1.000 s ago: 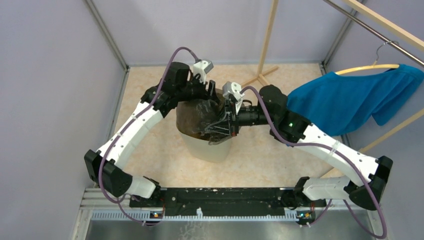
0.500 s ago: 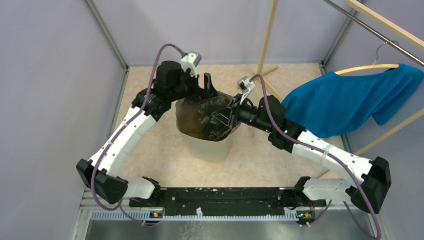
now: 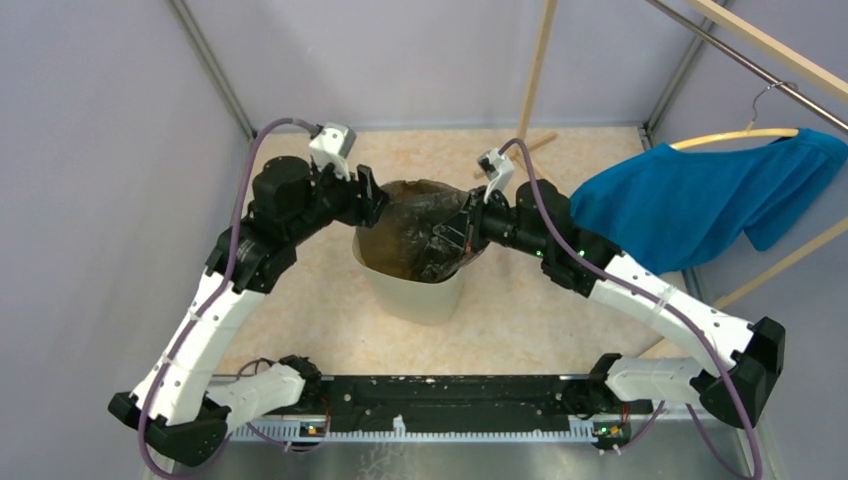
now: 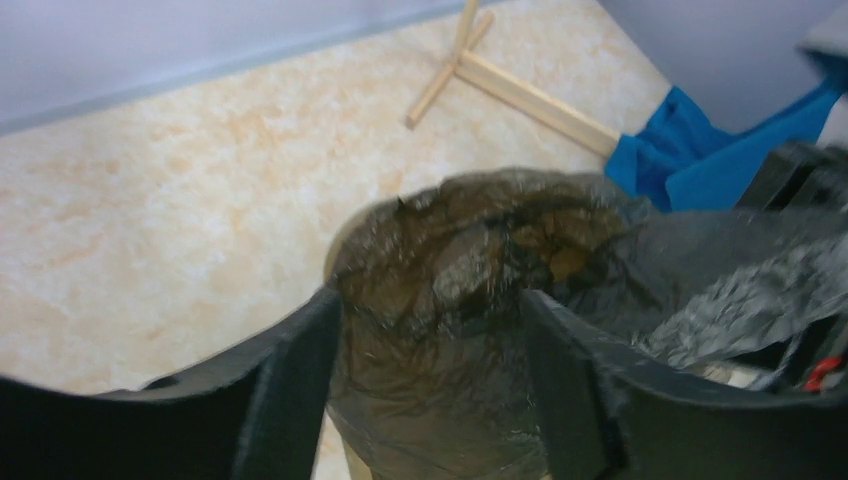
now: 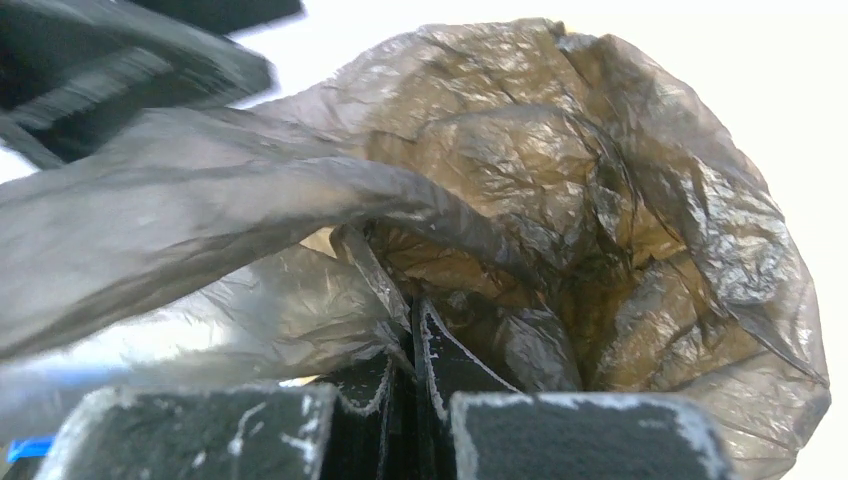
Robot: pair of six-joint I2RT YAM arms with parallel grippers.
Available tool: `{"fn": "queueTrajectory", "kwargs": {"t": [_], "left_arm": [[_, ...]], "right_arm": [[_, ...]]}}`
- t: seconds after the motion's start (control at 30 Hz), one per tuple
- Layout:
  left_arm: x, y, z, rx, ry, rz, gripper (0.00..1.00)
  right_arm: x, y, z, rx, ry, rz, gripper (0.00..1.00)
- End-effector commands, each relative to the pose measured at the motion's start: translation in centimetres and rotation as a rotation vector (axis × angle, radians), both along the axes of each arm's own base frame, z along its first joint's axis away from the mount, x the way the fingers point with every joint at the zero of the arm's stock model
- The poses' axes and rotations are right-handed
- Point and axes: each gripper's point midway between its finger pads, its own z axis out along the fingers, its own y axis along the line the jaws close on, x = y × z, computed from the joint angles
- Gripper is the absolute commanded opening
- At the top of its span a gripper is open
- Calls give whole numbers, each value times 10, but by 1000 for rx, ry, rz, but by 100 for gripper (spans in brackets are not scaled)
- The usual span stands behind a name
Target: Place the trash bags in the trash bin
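Observation:
The cream-beige trash bin (image 3: pixel 412 295) stands mid-floor. The dark grey-brown trash bag (image 3: pixel 412 225) sits in its mouth and bulges above the rim. My left gripper (image 3: pixel 368 196) is open and empty, just left of the bag. In the left wrist view its fingers (image 4: pixel 300 360) frame the bag (image 4: pixel 470 300) without touching it. My right gripper (image 3: pixel 452 232) is shut on a fold of the bag at its right side. In the right wrist view the fingertips (image 5: pixel 430 345) pinch the film (image 5: pixel 300 290), and the bag's open hollow (image 5: pixel 590 230) lies beyond.
A blue cloth garment (image 3: pixel 700 195) hangs on a hanger from a wooden rack at the right. The rack's wooden foot (image 3: pixel 520 150) lies on the floor behind the bin. Grey walls close the cell at left and back.
My left gripper rose and drew back to the left, open. My right gripper stayed shut on the bag and shifted slightly right and back.

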Motion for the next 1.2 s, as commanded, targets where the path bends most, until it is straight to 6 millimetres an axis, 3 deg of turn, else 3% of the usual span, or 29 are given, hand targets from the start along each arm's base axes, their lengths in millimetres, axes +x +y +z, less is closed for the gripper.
{"fn": "queueTrajectory", "kwargs": {"t": [0.0,0.1,0.3,0.47,0.63,0.8,0.9,1.03,1.17], "left_arm": [[-8,-26,-44,-29,125,-117,59],[-9,-41,-60,-80,162,-162,52],[-7,-56,-100,-54,257,-168,47],[-1,-23,-73,-20,115,-30,66],[-16,-2,-52,-5,47,2,80],[-29,28,-38,-20,-24,102,97],[-38,42,-28,-44,-71,140,99],[-45,59,-35,-54,-82,203,98],[-54,62,-62,-97,-12,226,98]], "right_arm": [[-6,7,46,77,-22,50,0],[-7,12,54,71,3,71,0],[3,18,35,-50,82,57,0],[10,24,13,-141,144,56,0],[17,35,3,-184,169,53,0],[21,64,-23,-280,207,76,0],[29,80,-45,-321,237,69,0],[43,97,-79,-377,271,56,0],[50,104,-102,-412,265,43,0]]}}
